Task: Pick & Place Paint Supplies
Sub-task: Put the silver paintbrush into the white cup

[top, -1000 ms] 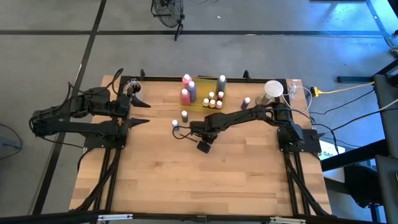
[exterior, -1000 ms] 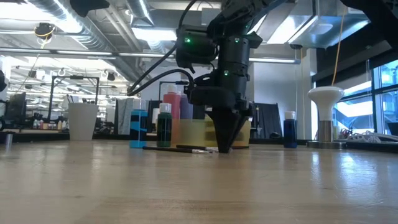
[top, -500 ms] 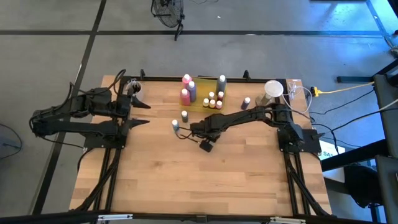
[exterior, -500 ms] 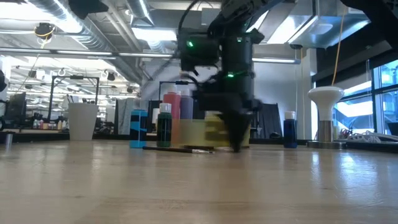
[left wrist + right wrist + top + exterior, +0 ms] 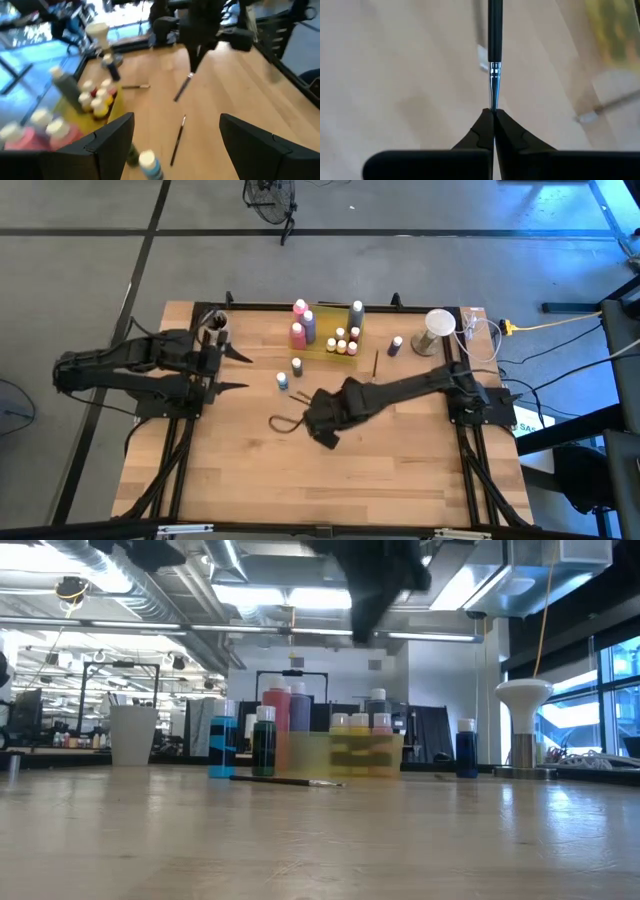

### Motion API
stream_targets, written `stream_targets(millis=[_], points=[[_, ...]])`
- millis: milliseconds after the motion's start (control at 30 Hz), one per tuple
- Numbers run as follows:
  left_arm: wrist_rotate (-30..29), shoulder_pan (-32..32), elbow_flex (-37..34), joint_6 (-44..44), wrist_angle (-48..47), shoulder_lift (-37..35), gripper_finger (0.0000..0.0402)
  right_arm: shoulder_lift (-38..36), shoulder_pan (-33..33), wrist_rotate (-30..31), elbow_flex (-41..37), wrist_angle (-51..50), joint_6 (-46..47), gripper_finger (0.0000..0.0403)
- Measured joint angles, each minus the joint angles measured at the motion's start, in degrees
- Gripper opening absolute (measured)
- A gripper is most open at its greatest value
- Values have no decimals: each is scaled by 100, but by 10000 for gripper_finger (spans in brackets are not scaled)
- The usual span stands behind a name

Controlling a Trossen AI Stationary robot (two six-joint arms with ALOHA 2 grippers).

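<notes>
Wooden table (image 5: 400, 470) mid-span: my right gripper (image 5: 493, 116) now risen off surface, fingers pinched tight on thin dark brush (image 5: 494, 40), lifted clear a second after closing. Grasp done; carry next. My left gripper (image 5: 175, 135), jaws wide, empty, starts to move near left edge.
</notes>
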Motion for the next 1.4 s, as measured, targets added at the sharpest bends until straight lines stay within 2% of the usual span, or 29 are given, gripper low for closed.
stream_targets(millis=[200,333,500,633,867,1033,1167,1233,1400], points=[[-30,-618,-28,457,562,297,290,-1,414,355,921,289,111,0],[-467,-1339,-28,1189,1096,594,285,-3,514,395,1191,405,107,0],[-2129,-2472,-28,2930,2035,1100,266,0,518,172,1256,458,174,0],[-3147,-3266,-28,4541,2417,1551,253,1,518,-218,1256,593,285,0],[-5035,-4273,-28,5354,2465,2369,240,1,535,-377,1256,604,394,0],[-6141,-4608,-30,5899,2648,3025,232,1,544,-377,1256,645,392,0],[-6814,-4618,-31,6612,3273,3556,223,0,542,-375,1256,772,323,0],[-6963,-4577,-28,6981,3721,3779,218,0,540,-375,1256,871,264,0],[-6907,-4535,-28,7410,4333,4072,206,1,540,-374,1256,1069,149,0]])
